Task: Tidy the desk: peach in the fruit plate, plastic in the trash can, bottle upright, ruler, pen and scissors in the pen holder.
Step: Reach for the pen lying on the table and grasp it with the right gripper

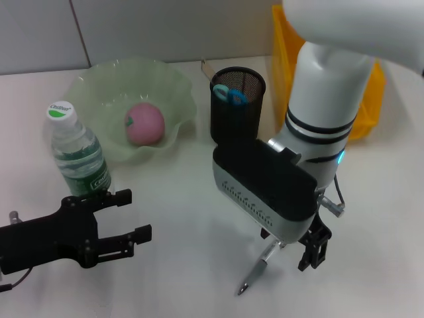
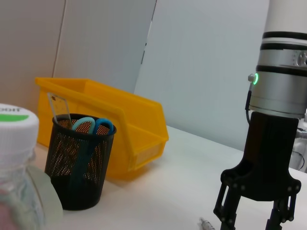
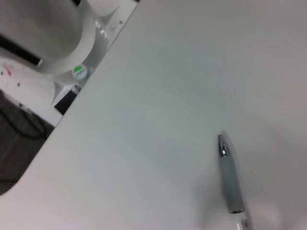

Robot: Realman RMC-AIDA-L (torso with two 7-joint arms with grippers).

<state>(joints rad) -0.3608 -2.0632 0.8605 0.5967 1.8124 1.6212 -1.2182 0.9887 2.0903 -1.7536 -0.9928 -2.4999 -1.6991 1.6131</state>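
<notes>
The pink peach [image 1: 144, 124] lies in the green fruit plate [image 1: 179, 93]. Just left of the plate, the bottle [image 1: 76, 149] stands upright. The black mesh pen holder [image 1: 237, 112] holds the blue-handled scissors [image 1: 230, 95] and the clear ruler [image 1: 207, 68]. The silver pen [image 1: 255, 271] lies flat on the table near the front. My right gripper [image 1: 295, 255] hangs open just above the pen's upper end, with nothing held. My left gripper [image 1: 132, 215] is open and empty at the front left, below the bottle. The plastic is out of view.
The yellow trash can [image 1: 371, 99] stands at the back right, behind my right arm and beside the pen holder. The table's front edge and the robot base [image 3: 57, 43] show in the right wrist view.
</notes>
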